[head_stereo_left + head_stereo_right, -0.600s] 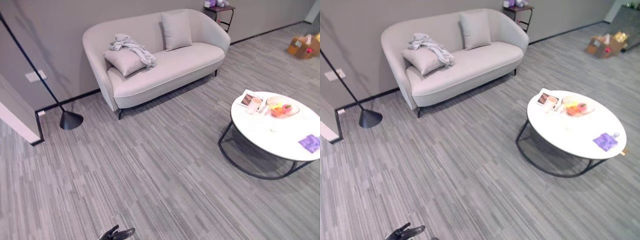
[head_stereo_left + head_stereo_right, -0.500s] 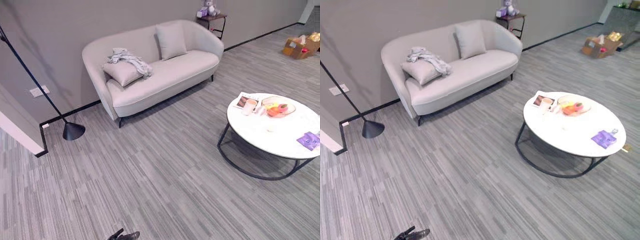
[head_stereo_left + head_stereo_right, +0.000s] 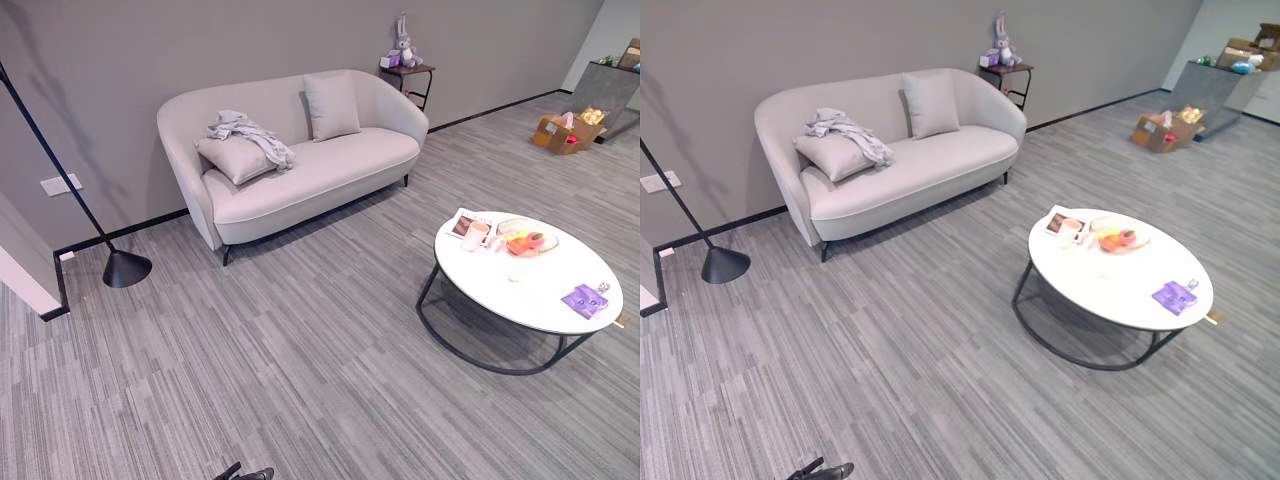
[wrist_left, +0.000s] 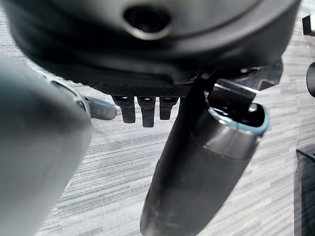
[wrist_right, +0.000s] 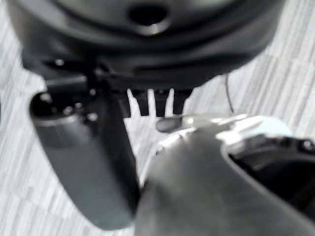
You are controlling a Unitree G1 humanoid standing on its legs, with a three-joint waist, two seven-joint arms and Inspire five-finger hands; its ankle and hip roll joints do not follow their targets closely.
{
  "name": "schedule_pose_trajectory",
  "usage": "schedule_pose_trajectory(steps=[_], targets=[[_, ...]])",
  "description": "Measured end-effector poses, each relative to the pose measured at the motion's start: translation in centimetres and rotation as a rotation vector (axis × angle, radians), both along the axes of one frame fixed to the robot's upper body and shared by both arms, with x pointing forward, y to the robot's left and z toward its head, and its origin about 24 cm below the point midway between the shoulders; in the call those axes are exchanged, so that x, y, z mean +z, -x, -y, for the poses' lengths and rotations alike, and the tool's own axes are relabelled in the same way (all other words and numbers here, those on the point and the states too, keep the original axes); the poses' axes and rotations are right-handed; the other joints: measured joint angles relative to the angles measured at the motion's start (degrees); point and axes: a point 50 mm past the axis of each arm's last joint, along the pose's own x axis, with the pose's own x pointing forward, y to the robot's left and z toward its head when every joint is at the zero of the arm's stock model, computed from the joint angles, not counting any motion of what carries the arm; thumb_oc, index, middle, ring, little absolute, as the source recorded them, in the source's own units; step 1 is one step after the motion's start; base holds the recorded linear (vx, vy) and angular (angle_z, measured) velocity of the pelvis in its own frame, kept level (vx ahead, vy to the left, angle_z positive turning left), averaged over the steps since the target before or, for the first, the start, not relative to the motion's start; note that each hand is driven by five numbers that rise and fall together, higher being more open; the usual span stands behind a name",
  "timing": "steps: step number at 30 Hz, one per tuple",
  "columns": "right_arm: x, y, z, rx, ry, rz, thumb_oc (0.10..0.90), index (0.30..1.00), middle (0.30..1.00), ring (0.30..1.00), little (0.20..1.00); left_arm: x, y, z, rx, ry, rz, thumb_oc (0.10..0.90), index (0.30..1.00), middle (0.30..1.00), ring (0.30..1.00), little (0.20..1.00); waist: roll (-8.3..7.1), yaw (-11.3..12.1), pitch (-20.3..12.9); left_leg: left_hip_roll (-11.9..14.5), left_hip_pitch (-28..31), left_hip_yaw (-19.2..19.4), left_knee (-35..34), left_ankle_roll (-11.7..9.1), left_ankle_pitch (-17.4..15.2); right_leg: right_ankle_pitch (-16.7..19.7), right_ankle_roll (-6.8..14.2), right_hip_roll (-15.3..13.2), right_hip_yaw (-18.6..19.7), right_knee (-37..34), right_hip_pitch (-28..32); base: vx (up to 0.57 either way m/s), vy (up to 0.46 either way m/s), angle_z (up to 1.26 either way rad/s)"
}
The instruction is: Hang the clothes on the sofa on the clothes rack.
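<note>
The grey clothes [image 3: 247,128] lay on the sofa [image 3: 300,170], well away; the left hand [image 3: 245,472], fingers relaxed and empty, needed a closer approach.

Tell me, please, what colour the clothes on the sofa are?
Light grey clothes, clearest in the left eye view.

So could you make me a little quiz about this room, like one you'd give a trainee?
1. True or false: the grey clothes lie on the round white table.
2. Which stands on the small side table by the wall?
A. a lamp
B. a plush rabbit
C. a cup
3. Fill in: the clothes are draped over a ____ at the sofa's left end.

Key:
1. False. They lie on the sofa.
2. B
3. cushion
</note>
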Motion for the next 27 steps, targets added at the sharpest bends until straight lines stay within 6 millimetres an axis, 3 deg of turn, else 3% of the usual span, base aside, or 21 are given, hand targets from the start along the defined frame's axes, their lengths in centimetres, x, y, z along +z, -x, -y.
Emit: schedule_pose_trajectory(steps=[4, 10, 13, 16, 17, 19, 21, 22, 24, 27], targets=[[0.1, -0.8, 0.2, 0.089, 0.001, 0.019, 0.8, 0.9, 0.9, 0.9, 0.9, 0.0, 0.1, 0.1, -0.006, 0.004, -0.003, 0.8, 0.9, 0.9, 0.9, 0.9, 0.68, 0.04, -0.07, -0.19, 0.05, -0.07, -0.05, 0.02, -0.02, 0.04, 0.05, -0.17, -0.09, 0.01, 0.09, 0.01, 0.055, 0.01], [0.2, -2.3, 0.2, 0.23, 0.013, 0.05, 0.8, 0.9, 0.9, 0.9, 0.9, 0.0, 0.0, 0.1, -0.019, -0.001, -0.003, 0.8, 0.9, 0.9, 0.9, 0.9, 0.36, -0.2, 0.19, -1.53, 0.14, -1.29, -0.28, 0.6, -0.36, 0.03, 0.33, -1.47, -1.23, 0.19, 0.7, 0.02, 0.109, 0.1], [0.4, -3.3, 0.3, 0.295, 0.022, 0.076, 0.8, 0.9, 0.9, 0.9, 0.9, 0.0, -0.4, 0.2, -0.048, -0.007, 0.003, 0.8, 0.9, 0.9, 0.9, 0.9, 0.4, -0.37, 0.85, -3.09, 0.13, -2.32, -0.81, 2.01, -0.78, -0.34, 0.83, -3.36, -1.12, 3.4, -0.68, 0.01, 0.154, 0.03], [0.5, -4.5, 0.0, 0.311, 0.027, 0.121, 0.8, 0.9, 0.9, 0.9, 0.9, 0.1, -1.2, 0.5, -0.07, -0.005, 0.018, 0.8, 0.9, 0.9, 0.9, 0.9, 0.42, -0.71, 2.54, -4.3, 0.34, -3.1, -1.05, 3.82, -1.59, -1.48, 0.48, -6.03, -0.75, 12.7, -3.99, 0.04, 0.198, 0.13], [0.8, -5.8, 0.3, 0.32, 0.053, 0.168, 0.8, 0.9, 0.9, 0.9, 0.9, 0.2, -1.5, 0.5, -0.07, -0.008, 0.02, 0.8, 0.9, 0.9, 0.9, 0.9, 0.96, -1.18, 4.09, -4.8, 1.22, -3.2, -1.05, 5.18, -1.72, -1.51, 0.54, -8.06, 1.39, 22.5, -7.98, 0.05, 0.154, 0.13], [1.2, -7.7, 0.4, 0.333, 0.069, 0.233, 0.8, 0.9, 0.9, 0.9, 0.9, 0.2, -1.7, 0.0, -0.072, -0.019, 0.012, 0.8, 0.9, 0.9, 0.9, 0.9, 0.15, -2.42, 5.8, -5.97, 1.96, -4.07, -1.06, 6.63, -2.03, -0.02, 0.77, -11.17, 4.85, 34.34, -13.61, 0.1, 0.114, 0.23], [1.5, -8.6, 0.6, 0.319, 0.07, 0.263, 0.8, 0.9, 0.9, 0.9, 0.9, 0.3, -1.7, -0.5, -0.077, -0.035, 0.007, 0.8, 0.9, 0.9, 0.9, 0.9, -0.66, -2.84, 6.12, -6.89, 3.11, -5.27, -1.17, 7.96, -2.78, 2.1, 2.28, -12.2, 8.52, 40.75, -17.26, 0.16, 0.015, 0.22], [1.6, -9.0, 0.4, 0.297, 0.066, 0.283, 0.8, 0.9, 0.9, 0.9, 0.9, 0.4, -1.6, -0.8, -0.081, -0.045, 0.006, 0.8, 0.9, 0.9, 0.9, 0.9, -0.61, -2.66, 6.14, -6.91, 3.1, -5.35, -1.17, 8.74, -3.28, 0.51, 3.47, -11.48, 9.08, 43.01, -19.46, 0.21, -0.087, 0.01], [1.8, -9.7, 0.2, 0.271, 0.043, 0.33, 0.8, 0.9, 0.9, 0.9, 0.9, 0.3, -1.0, -1.1, -0.102, -0.057, -0.021, 0.8, 0.9, 0.9, 0.9, 0.9, -0.01, -3.23, 6.51, -6.9, 3.03, -5.31, -1.15, 8.82, -3.55, -2.87, 3.68, -8.34, 8.0, 37.82, -21.69, 0.17, -0.099, -0.04], [1.8, -9.8, 0.2, 0.244, 0.035, 0.347, 0.8, 0.9, 0.9, 0.9, 0.9, 0.1, -0.2, -0.8, -0.103, -0.049, -0.037, 0.8, 0.9, 0.9, 0.9, 0.9, 1.18, -4.03, 7.18, -7.62, 4.23, -5.16, -0.84, 8.47, -3.69, -2.22, 2.33, -5.79, 3.92, 23.04, -20.91, 0.26, -0.194, 0.14]])
